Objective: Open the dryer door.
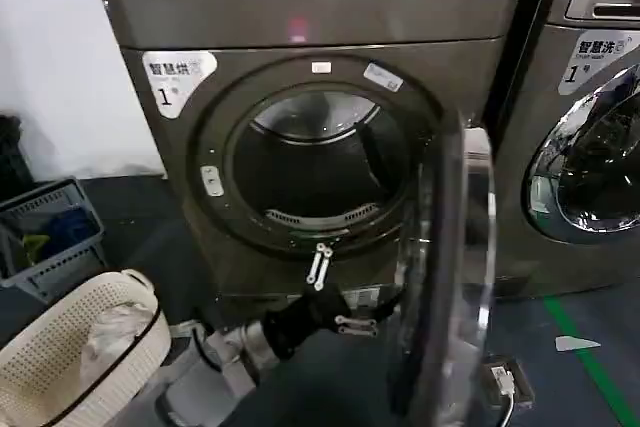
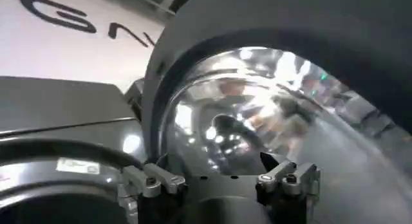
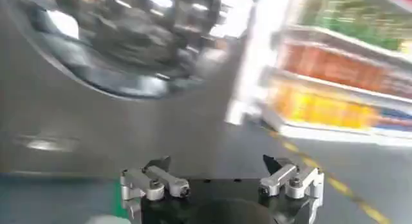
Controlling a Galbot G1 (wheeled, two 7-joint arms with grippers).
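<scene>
Left gripper [image 1: 338, 297] at 6 o'clock below drum opening, jaws spread wide, empty, fingertips just beside inner face of dryer door [image 1: 452, 277]. Door swung out edge-on at 4 o'clock, chrome rim toward viewer. Right gripper [image 3: 219, 180] with jaws likewise apart, holding nothing. Beyond, dryer [image 1: 300, 17] with drum exposed; LG machine [image 1: 590, 147] at 3 o'clock.

Dryer door [image 1: 455, 277] stands edge-on at lower right of head view, its bottom cut off by the frame edge and its outer glass face hidden. Dryer [image 1: 300, 17] top cropped at the upper edge. LG machine [image 1: 590, 147] cut off at right. Shelves [image 3: 347, 71] in right wrist view blurred, goods unreadable.
</scene>
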